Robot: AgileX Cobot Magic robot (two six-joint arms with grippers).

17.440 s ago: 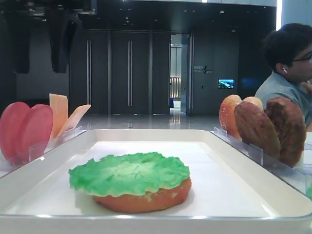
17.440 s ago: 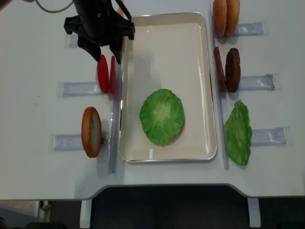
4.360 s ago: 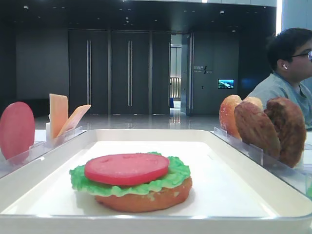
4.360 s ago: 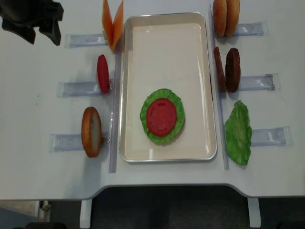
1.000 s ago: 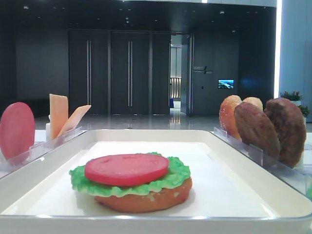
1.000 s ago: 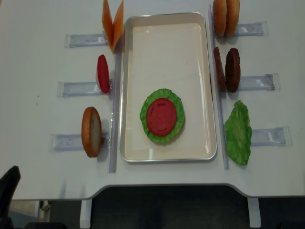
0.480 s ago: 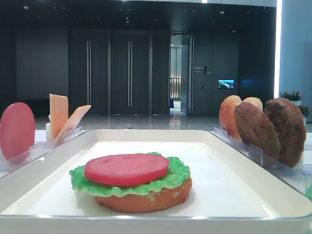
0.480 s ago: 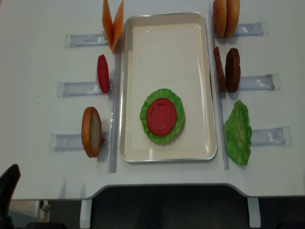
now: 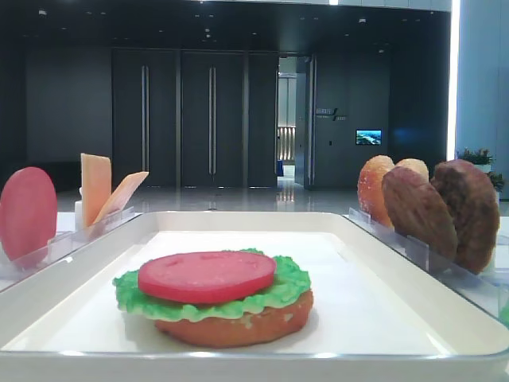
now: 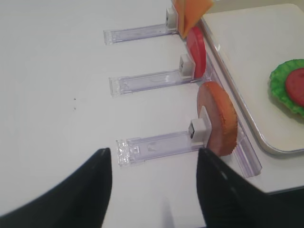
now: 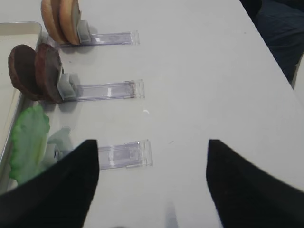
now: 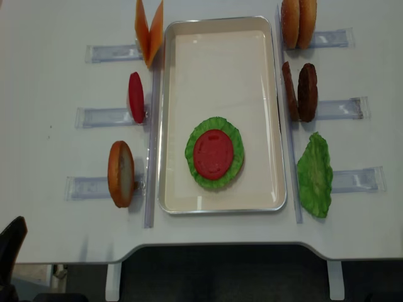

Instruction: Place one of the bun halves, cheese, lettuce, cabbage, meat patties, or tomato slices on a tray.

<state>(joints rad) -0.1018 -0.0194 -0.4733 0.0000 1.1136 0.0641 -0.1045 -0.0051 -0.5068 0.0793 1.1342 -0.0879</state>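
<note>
White tabletop (image 12: 50,94). Tomato (image 12: 213,154) stacked on tray (image 12: 220,28); between picks. Left tool (image 10: 154,190) and right tool (image 11: 152,183) released, empty. Next: patty (image 12: 308,92) beside tray.

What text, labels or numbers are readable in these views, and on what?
Nothing can be read.
Back wall sign in the low front view: pale lettering, too small and blurred to read.
Small lit screen beside it: only a picture shows, no legible text.
Food pieces, tray and clear holders: no printing visible.
</note>
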